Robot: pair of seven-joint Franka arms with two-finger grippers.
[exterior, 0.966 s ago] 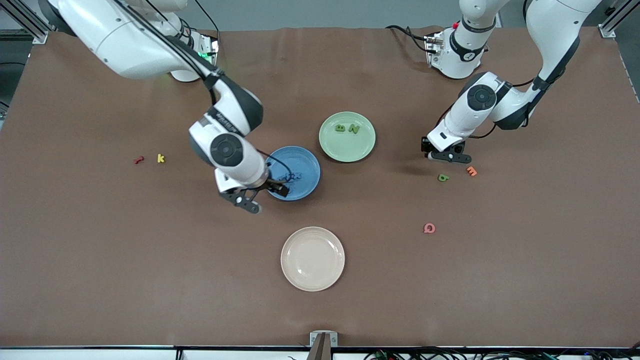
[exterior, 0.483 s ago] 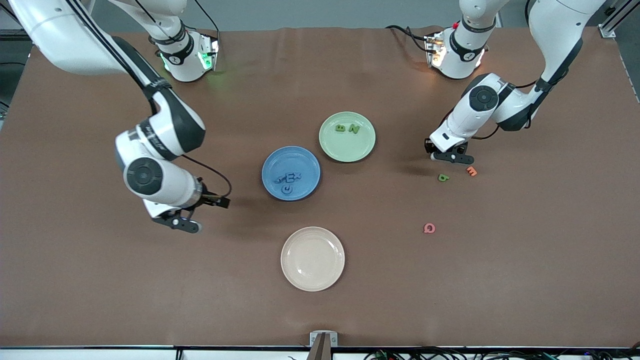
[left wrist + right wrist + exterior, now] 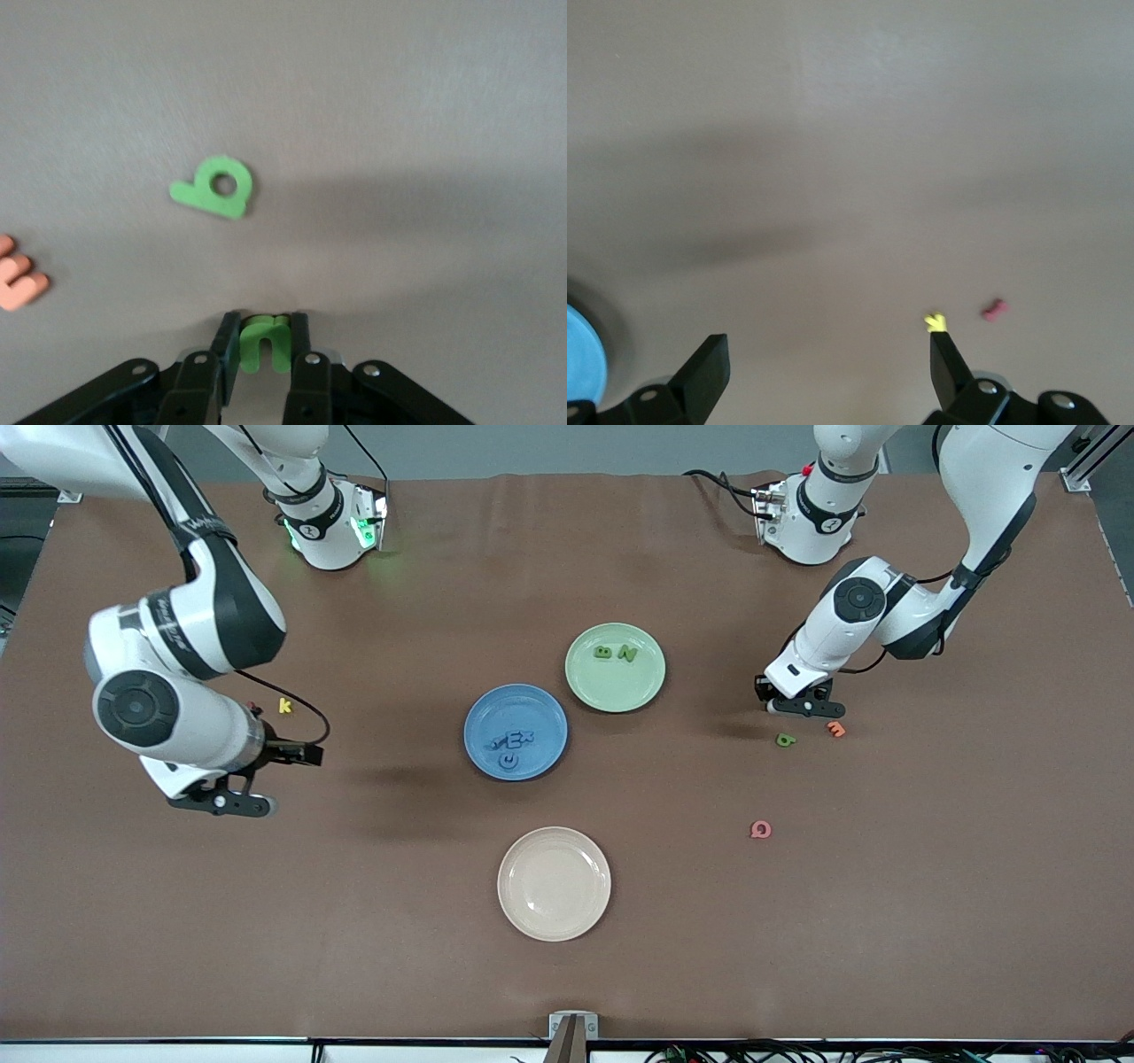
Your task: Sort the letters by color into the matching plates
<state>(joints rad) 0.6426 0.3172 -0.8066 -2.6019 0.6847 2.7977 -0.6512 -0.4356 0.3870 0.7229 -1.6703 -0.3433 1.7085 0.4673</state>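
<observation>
My left gripper (image 3: 802, 707) is shut on a green u (image 3: 264, 343), low over the table beside a green b (image 3: 785, 740), which also shows in the left wrist view (image 3: 214, 187). The pale green plate (image 3: 616, 689) holds a green B (image 3: 603, 652) and N (image 3: 628, 654). The blue plate (image 3: 483, 708) holds blue letters, among them an E (image 3: 512, 740), an x (image 3: 527, 736) and a c (image 3: 507, 759). My right gripper (image 3: 221, 802) is open and empty over bare table toward the right arm's end; it also shows in the right wrist view (image 3: 828, 363).
An orange letter (image 3: 835, 729) lies beside the green b. A pink Q (image 3: 761, 830) lies nearer the camera. A yellow k (image 3: 284, 706) and a red letter (image 3: 994, 309) lie near my right arm. A cream plate (image 3: 554, 850) sits nearest the camera.
My right arm has swung away from the blue plate toward its own end of the table, with the gripper open. My left gripper has shifted only slightly.
</observation>
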